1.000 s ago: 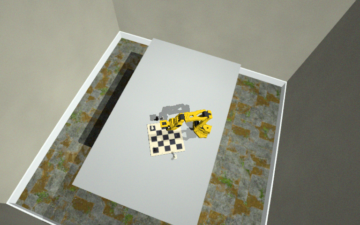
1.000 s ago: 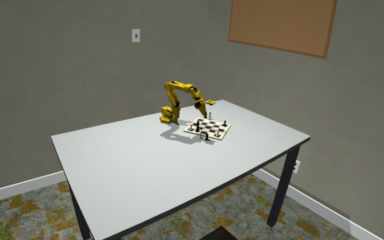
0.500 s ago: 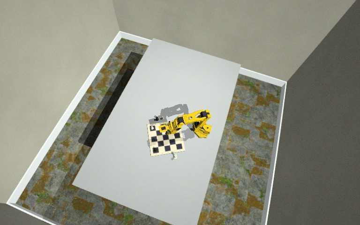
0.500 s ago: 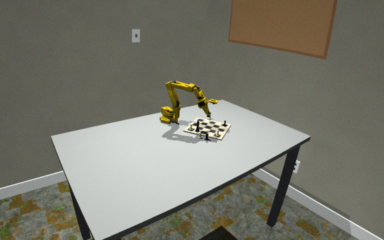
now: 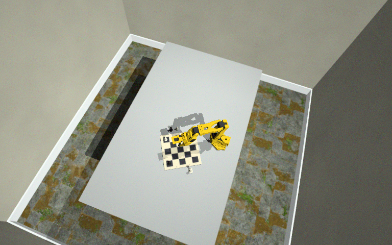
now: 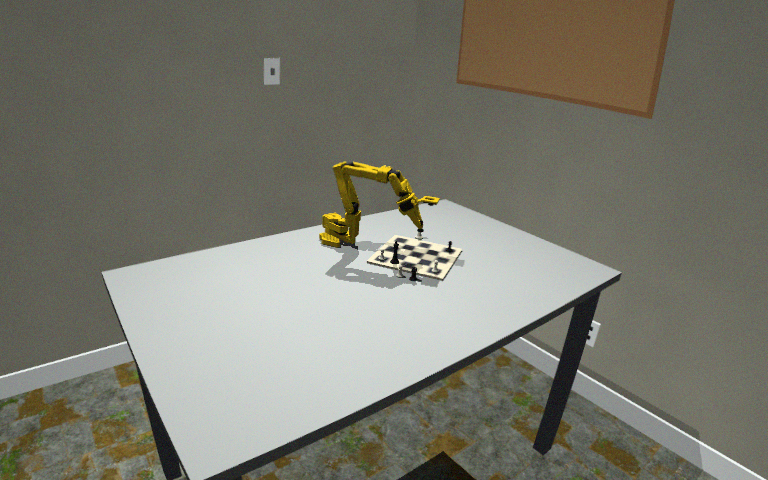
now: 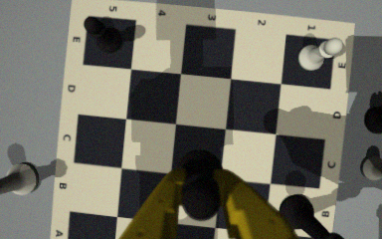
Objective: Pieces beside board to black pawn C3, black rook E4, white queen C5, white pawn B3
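Wrist view: the gripper (image 7: 199,199), closed on a black pawn (image 7: 200,191), hangs above column 3 near row B of the board (image 7: 65,100), with target C3 (image 7: 199,141) one square ahead.

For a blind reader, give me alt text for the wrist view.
The yellow hand grips a black piece above the checkered board, near square B3. A black piece stands on E5, a white piece on E1.

Eight chess pieces, one board (image 7: 149,55)
Four black pieces (image 7: 101,32) and four white pieces (image 7: 315,54) are counted: four on the board, three beside it, one black pawn (image 7: 199,194) above it.
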